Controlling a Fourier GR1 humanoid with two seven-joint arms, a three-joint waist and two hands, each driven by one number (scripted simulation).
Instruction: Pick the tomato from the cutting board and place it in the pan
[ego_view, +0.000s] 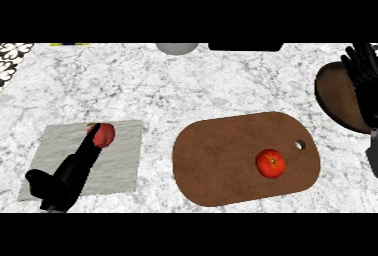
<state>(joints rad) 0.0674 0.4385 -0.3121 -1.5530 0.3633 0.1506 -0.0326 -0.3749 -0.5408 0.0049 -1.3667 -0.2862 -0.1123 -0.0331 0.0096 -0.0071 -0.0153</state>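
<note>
While I look steeply down on the marble-patterned bench, I see the tomato sitting on the cutting board, right of the board's centre and just below-left of the small hanging hole near its right edge. Nothing touches it and nothing lies between it and the pan, which shows at the far right edge, well apart from the board's upper right corner.

My right hand shows at the upper right, over the pan's rim, its black fingers straight and pointing up; it holds nothing. My left hand lies at the lower left over a grey mat, fingers stretched out toward a second red fruit at the mat's upper edge; the fingertip reaches that fruit, but I cannot tell whether it touches or grips it.

At the bench's far edge I make out a pale rounded object and a dark flat one beside it, both cut off by the view.

The pan looks dark brown inside, and only part of it shows. The board is a brown, wood-toned slab with rounded corners, lying slightly tilted. The tomato is glossy red with a small green stem spot. The mat is square and dull grey.
</note>
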